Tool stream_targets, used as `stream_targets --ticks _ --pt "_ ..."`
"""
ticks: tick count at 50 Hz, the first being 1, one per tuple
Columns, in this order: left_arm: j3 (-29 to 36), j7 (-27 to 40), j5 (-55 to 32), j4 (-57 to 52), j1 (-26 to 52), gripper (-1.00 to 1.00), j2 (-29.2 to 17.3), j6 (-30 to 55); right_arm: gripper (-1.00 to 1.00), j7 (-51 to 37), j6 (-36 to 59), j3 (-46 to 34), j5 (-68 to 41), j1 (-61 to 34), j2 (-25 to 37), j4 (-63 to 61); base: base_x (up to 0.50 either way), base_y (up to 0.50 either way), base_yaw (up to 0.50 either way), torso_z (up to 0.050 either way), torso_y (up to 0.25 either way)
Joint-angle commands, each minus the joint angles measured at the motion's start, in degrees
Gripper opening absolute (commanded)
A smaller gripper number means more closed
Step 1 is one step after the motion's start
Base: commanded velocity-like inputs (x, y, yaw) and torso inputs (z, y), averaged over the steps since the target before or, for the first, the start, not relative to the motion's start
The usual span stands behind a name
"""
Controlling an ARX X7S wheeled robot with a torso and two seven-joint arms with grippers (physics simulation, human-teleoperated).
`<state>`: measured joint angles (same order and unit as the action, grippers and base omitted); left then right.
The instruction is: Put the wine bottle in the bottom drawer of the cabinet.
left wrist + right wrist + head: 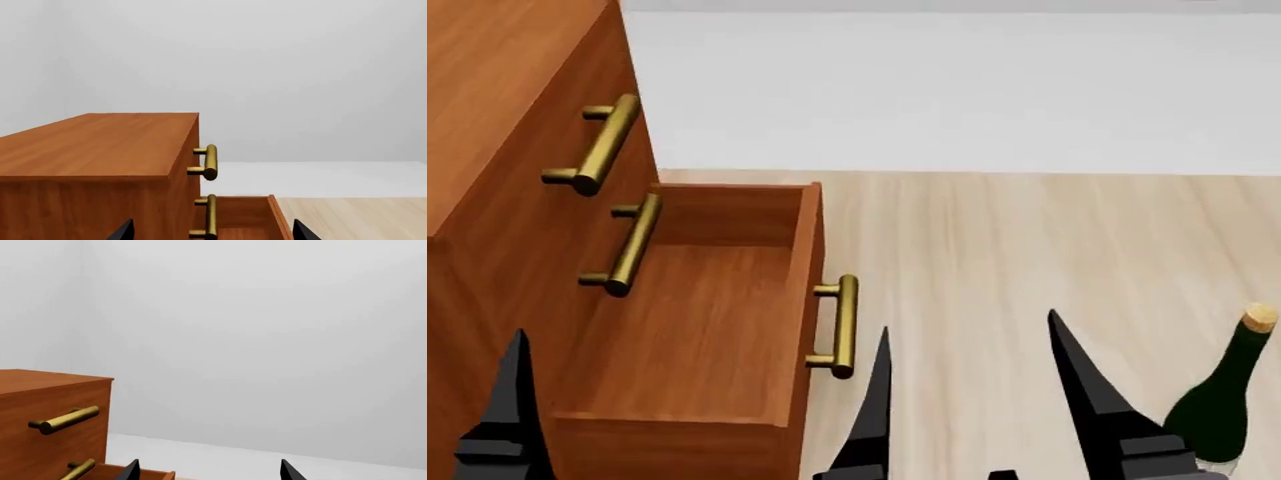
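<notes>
The reddish-brown cabinet (507, 60) fills the left of the head view. Its bottom drawer (809, 250) is pulled out and shows a bare wooden floor inside. The dark green wine bottle (1214, 405), cork on top, stands upright on the floor at the lower right, apart from both grippers. My left gripper (701, 335) is open wide, its black fingertips (518, 350) spread across the open drawer. My right gripper (208, 471) is open and holds nothing. One of its fingers (1068, 350) shows just left of the bottle.
Brass bar handles mark the top drawer (598, 145), the middle drawer (630, 245) and the bottom drawer's front (843, 325). Light wood flooring (1028, 250) runs right of the cabinet to a white strip (961, 90) and a grey wall.
</notes>
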<state>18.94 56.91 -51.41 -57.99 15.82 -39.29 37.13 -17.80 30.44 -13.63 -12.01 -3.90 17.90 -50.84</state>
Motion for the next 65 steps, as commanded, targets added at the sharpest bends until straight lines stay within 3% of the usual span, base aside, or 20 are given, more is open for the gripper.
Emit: stream_targets --ticks 1,30,53,65 --pt "1.3 1.0 0.7 -0.3 0.7 1.0 -0.4 -0.1 1.0 -0.3 -0.2 0.1 -0.4 0.1 0.2 0.4 0.33 0.0 0.0 0.0 0.0" --pt "3.4 2.4 0.2 -0.4 1.8 1.0 -1.7 -1.7 1.0 -1.8 0.3 1.8 -2.0 0.0 1.1 -0.5 0.27 0.0 0.0 0.0 0.0" --pt "5.2 3.1 0.6 0.1 2.5 1.0 -2.5 -2.5 1.0 -5.8 7.3 16.8 -9.1 -1.8 3.7 -3.4 0.0 0.0 0.0 0.0 0.0" --pt "5.9 3.0 0.5 1.2 2.6 1.0 -2.4 -3.0 1.0 -6.2 9.4 21.8 -11.3 -4.3 4.9 0.9 0.0 0.0 0.0 0.0 0.0"
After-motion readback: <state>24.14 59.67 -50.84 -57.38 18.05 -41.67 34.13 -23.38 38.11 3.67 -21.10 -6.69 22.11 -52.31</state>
